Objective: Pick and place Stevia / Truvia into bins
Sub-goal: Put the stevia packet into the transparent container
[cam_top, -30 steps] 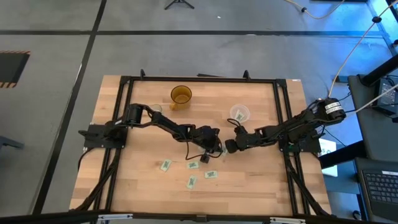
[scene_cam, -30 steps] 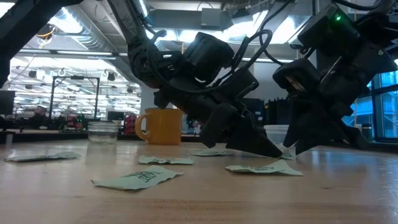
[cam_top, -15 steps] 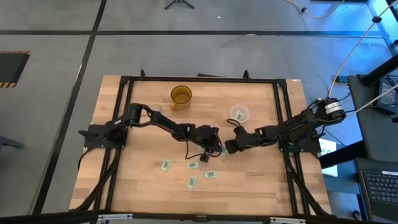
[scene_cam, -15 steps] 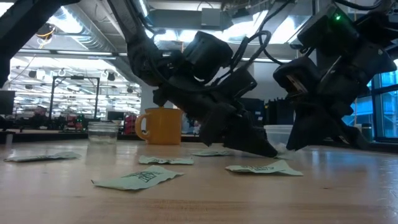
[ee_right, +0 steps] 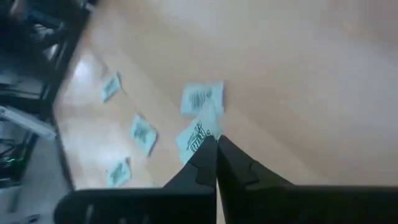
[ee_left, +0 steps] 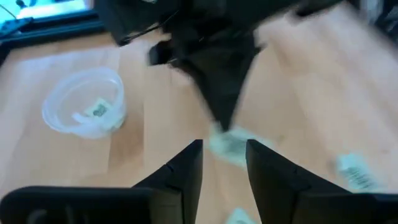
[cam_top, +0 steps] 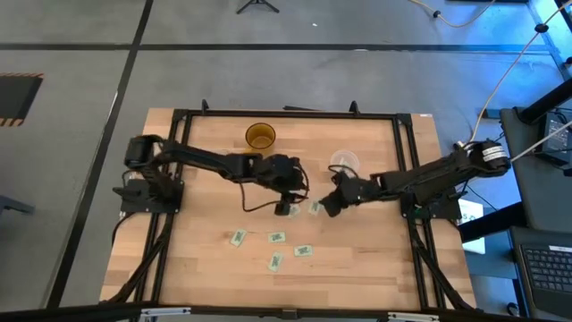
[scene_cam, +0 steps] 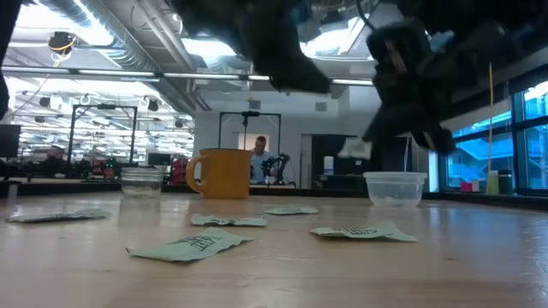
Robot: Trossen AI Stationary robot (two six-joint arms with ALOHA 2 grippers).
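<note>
My right gripper [cam_top: 323, 206] hangs right of the table's middle, shut on one white-and-green Stevia packet [ee_right: 198, 134]. My left gripper [ee_left: 224, 158] is open and empty, raised just left of it and pointing at it. Several more packets [cam_top: 277, 237] lie flat on the wood toward the near edge, and one [ee_right: 202, 98] lies under the held one. The wider clear bin [cam_top: 343, 162] stands on its base at the far right with packets inside [ee_left: 98, 111]. The small glass bin [scene_cam: 142, 180] shows only in the low view. My right gripper pinches the packet by one end [ee_right: 205, 140] between its two shut fingers. The fingers come slanting down from the table's right side. The packet sticks out past the fingertips, lifted clear of the table [scene_cam: 354, 148].
An amber-brown cup [cam_top: 260, 137] stands at the far middle of the table. A black frame [cam_top: 286, 114] runs round the tabletop. A person [scene_cam: 259, 154] shows far off in the room behind.
My left gripper has risen well off the table and drawn back toward the far left. My right gripper has risen a little and rolled, lifting one packet clear of the wood where both grippers' tips had met.
</note>
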